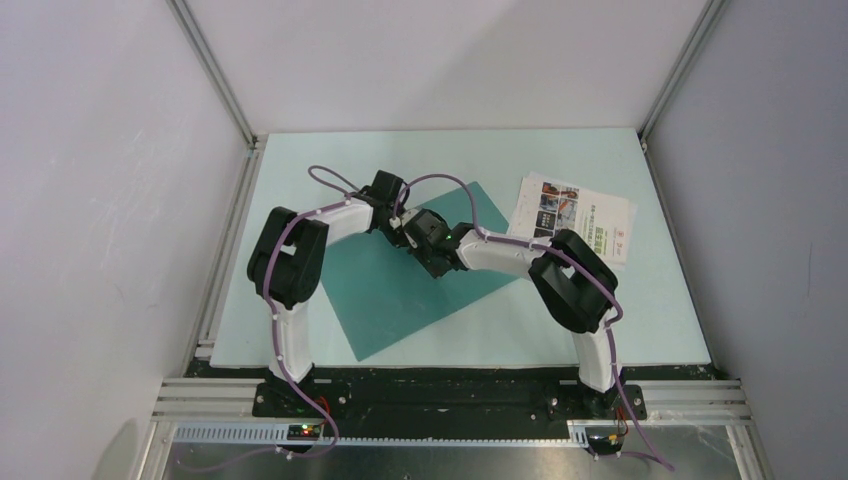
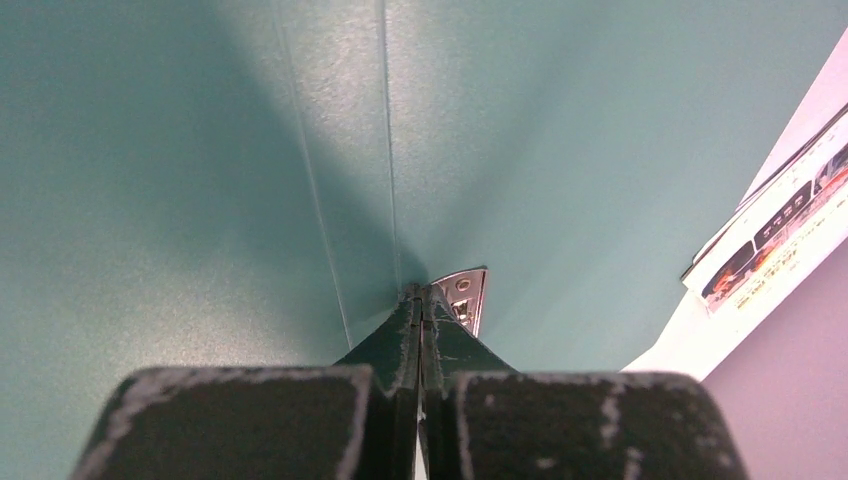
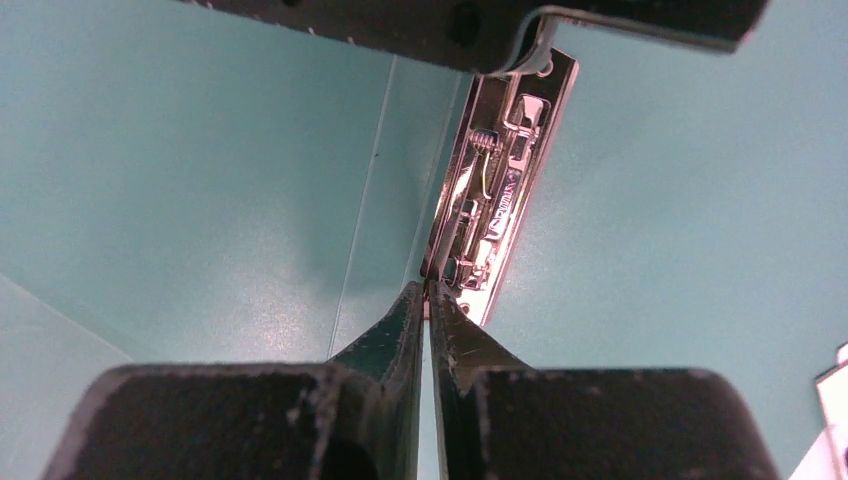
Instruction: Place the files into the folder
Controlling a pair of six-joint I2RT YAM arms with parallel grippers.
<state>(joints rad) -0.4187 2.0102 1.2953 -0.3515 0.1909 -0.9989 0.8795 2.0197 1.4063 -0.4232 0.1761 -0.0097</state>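
Note:
The teal folder (image 1: 400,300) lies open and flat in the middle of the table. Its metal clip (image 3: 495,190) runs along the spine. My left gripper (image 1: 398,218) is shut, with its tips (image 2: 422,292) down on the folder (image 2: 600,150) at the spine, beside one end of the clip (image 2: 466,296). My right gripper (image 1: 422,245) is shut too, with its tips (image 3: 428,290) against the clip's other end. I cannot tell whether either one pinches the clip. The files (image 1: 575,215), brochure page on top, lie on the table to the folder's right. They also show in the left wrist view (image 2: 780,225).
The pale table board (image 1: 300,170) is walled by white panels left, right and back, with metal posts at the back corners. The two arms meet over the folder's middle, their purple cables looping above. A dark rail runs along the table's near edge.

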